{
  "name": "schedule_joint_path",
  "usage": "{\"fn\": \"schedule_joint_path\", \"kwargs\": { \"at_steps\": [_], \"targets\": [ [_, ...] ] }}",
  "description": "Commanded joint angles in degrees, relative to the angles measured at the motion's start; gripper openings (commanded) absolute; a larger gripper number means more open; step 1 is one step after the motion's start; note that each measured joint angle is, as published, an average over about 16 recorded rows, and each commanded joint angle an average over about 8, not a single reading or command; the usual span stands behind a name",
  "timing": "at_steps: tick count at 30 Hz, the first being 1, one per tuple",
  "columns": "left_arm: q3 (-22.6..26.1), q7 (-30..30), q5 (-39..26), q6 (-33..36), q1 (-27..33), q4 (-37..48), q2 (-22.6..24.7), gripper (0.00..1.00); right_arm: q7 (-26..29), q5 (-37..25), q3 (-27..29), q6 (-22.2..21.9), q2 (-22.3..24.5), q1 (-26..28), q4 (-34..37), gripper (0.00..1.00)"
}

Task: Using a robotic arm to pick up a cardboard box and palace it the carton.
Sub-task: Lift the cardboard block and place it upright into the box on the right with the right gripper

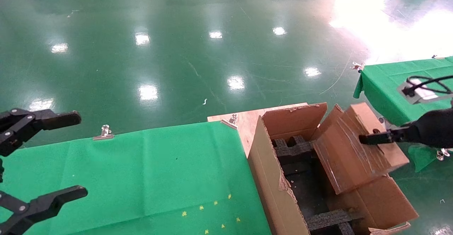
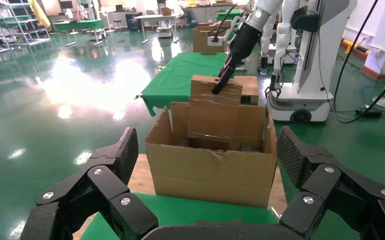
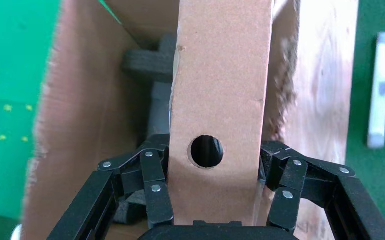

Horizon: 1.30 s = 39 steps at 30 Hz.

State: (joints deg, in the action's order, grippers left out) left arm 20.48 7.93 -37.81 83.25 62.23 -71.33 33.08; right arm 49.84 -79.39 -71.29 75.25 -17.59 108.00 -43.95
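Observation:
The small taped cardboard box (image 1: 348, 150) hangs tilted over the open carton (image 1: 270, 178), its lower end inside the opening. My right gripper (image 1: 375, 137) is shut on its upper end. In the right wrist view the fingers (image 3: 153, 172) clamp both sides of the cardboard box (image 3: 220, 75), just beside its round hole (image 3: 206, 151). Black foam blocks (image 1: 293, 150) line the carton's inside. From the left wrist view, the white robotic arm (image 2: 243, 40) holds the cardboard box (image 2: 213, 112) above the carton (image 2: 210, 172). My left gripper (image 1: 46, 157) stands open over the green table, with nothing in it.
A green cloth table (image 1: 141, 171) with metal clips (image 1: 104, 132) lies left of the carton. A wooden board (image 1: 244, 121) shows under the carton's far corner. A second green table (image 1: 389, 82) stands at the right. Shiny green floor surrounds everything.

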Motion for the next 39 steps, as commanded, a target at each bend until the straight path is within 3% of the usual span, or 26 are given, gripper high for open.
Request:
{"fn": "schedule_joint_path", "kwargs": {
  "at_steps": [1, 21, 39],
  "targets": [
    [0.0, 0.0, 0.0, 0.0, 0.0, 0.0, 0.0, 1.00, 1.7, -1.0, -0.6, -0.5, -0.3, -0.5, 0.1, 0.00],
    [0.0, 0.0, 0.0, 0.0, 0.0, 0.0, 0.0, 1.00, 5.2, -1.6, -2.9, -7.1, -0.9, -6.7, -1.7, 0.00],
    [0.0, 0.0, 0.0, 0.0, 0.0, 0.0, 0.0, 1.00, 4.6, 1.2, -4.3, -14.9, -6.5, -14.5, 2.9, 0.00]
  ]
}}
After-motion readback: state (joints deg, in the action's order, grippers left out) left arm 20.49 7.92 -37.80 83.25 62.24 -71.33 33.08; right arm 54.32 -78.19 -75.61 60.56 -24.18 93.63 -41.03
